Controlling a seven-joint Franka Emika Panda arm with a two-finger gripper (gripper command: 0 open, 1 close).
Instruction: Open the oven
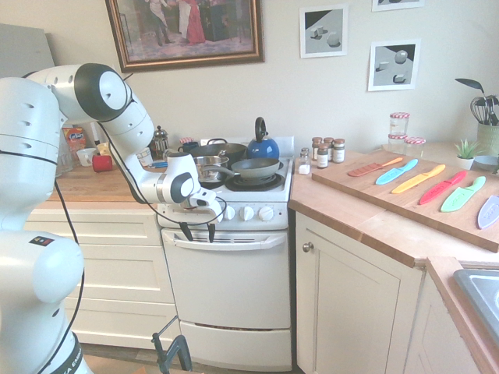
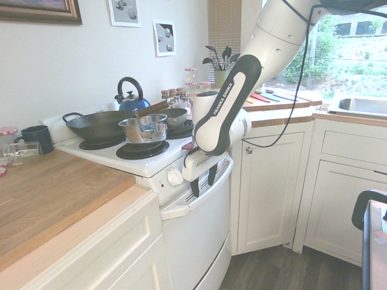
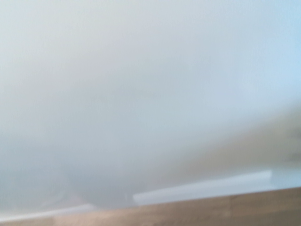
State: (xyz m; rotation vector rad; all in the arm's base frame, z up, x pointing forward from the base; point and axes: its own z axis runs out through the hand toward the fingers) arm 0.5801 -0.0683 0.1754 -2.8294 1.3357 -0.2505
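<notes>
— What's at twelve o'clock in the first exterior view?
— A pale wall [image 1: 343, 101] with a framed painting [image 1: 187, 31].
— And two o'clock, second exterior view?
— A bright window [image 2: 344, 60], greenery outside; dark wood floor [image 2: 290, 269] at five.

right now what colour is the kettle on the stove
Blue kettle, clearest in the first exterior view.

My arm [image 2: 227, 109] is glossy white, built of rounded segments. Broad black bands wrap my joints, and near one a pale oval disc shows; a few small dark dots sit along the white shell. One long white panel has a thick black border that carries the white words "FRANKA EMIKA". A thin black cable [image 2: 298, 99] loops loosely outside me. Low on my body there is a small dark rectangular label [image 1: 41, 241]. My hand [image 2: 202, 165] is a white block with two slim, black, tapering fingers [image 2: 195, 187].
</notes>
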